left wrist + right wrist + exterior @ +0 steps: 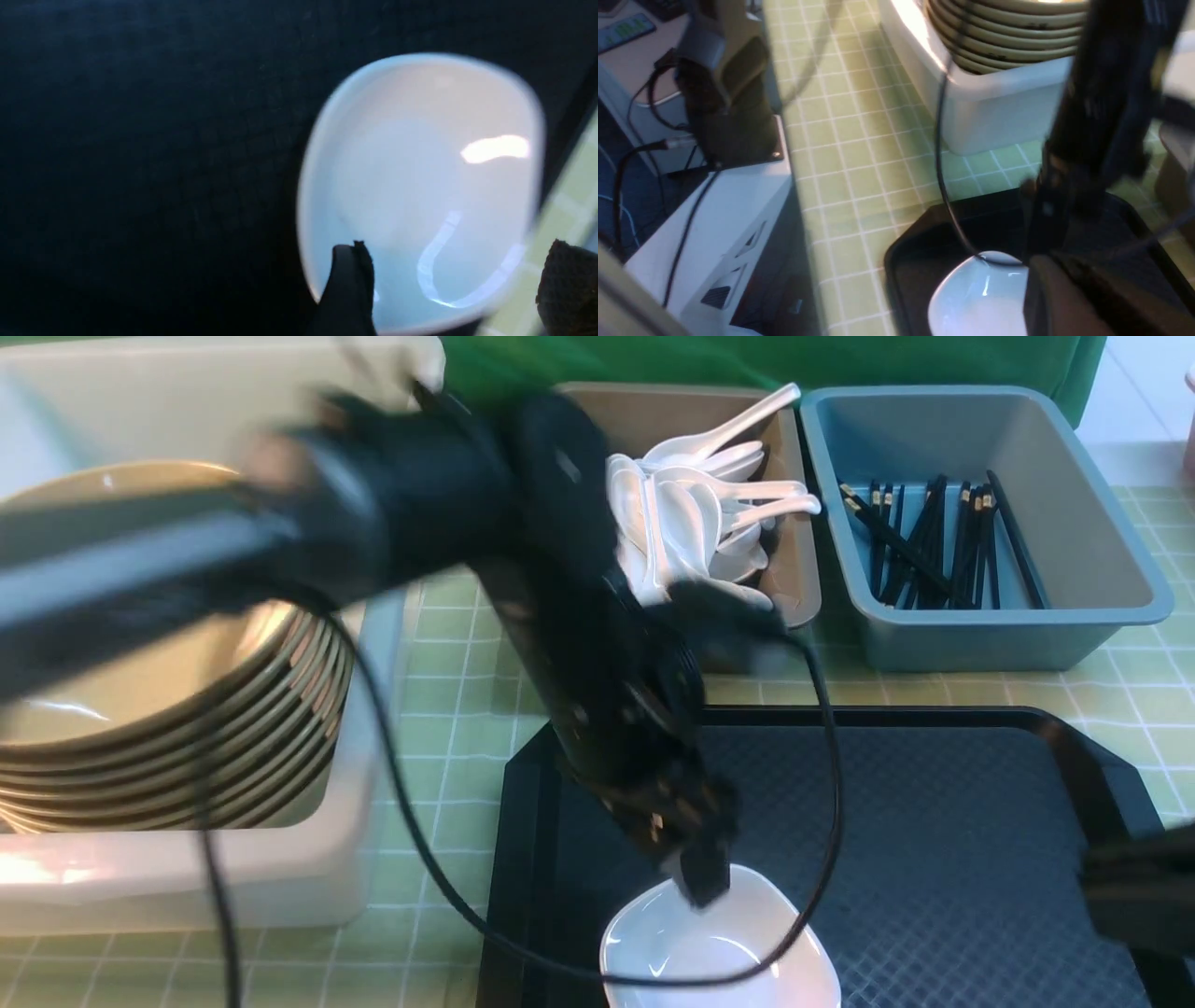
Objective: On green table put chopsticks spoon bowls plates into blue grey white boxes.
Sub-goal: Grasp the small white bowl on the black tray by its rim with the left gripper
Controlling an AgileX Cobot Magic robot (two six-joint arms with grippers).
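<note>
A small white plate [738, 952] lies on the black tray's near edge. My left gripper [698, 882] hangs over it, open. In the left wrist view one finger [348, 284] is over the plate [420, 177] and the other outside its rim, neither visibly touching. My right gripper [1120, 891] sits at the tray's right edge, shut and empty [1048, 275]. Tan bowls [159, 709] are stacked in the white box [187, 887]. White spoons [691, 513] fill the grey box [803, 597], and chopsticks [934, 551] lie in the blue box [1102, 569].
The black tray [934, 821] covers the near middle of the green table [448, 709]. A black cable [822, 784] loops from my left arm across the tray and over the plate. The three boxes line the far side and left.
</note>
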